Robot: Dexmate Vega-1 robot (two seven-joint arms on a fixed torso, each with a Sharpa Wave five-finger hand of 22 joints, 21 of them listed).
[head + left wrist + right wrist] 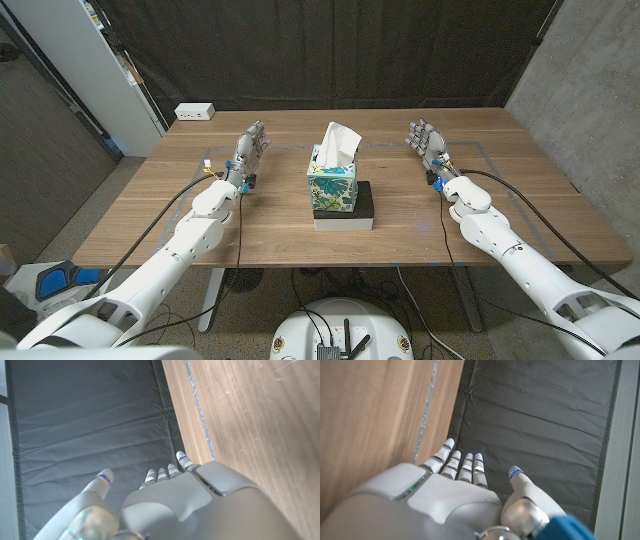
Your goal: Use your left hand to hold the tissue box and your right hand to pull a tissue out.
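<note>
Waiting on either side of a floral tissue box (333,185), the robot's two hands hold nothing and no step of the task has yet begun. The left hand (250,148) stands with fingers extended and loosely apart, and the box sits well off to its inner side, out of contact. The right hand (428,142) mirrors it, fingers straight and spread, thumb set apart, with the box likewise well off to its inner side. Both wrist views confirm empty hands: the left hand's fingers (165,474) and the right hand's fingers (460,462) reach out past the wooden table (480,215) toward a dark curtain (330,50), closing on nothing.

The box rests on a flat block, black on top with a white edge (345,216), midway between the hands, and a white tissue (338,146) stands up from its opening. A white power strip (195,112) lies at the table's far corner beyond the left hand.

By this reading, the next move calls for the left hand to travel inward and steady the box's side before the right hand comes over to pinch the raised tissue.
</note>
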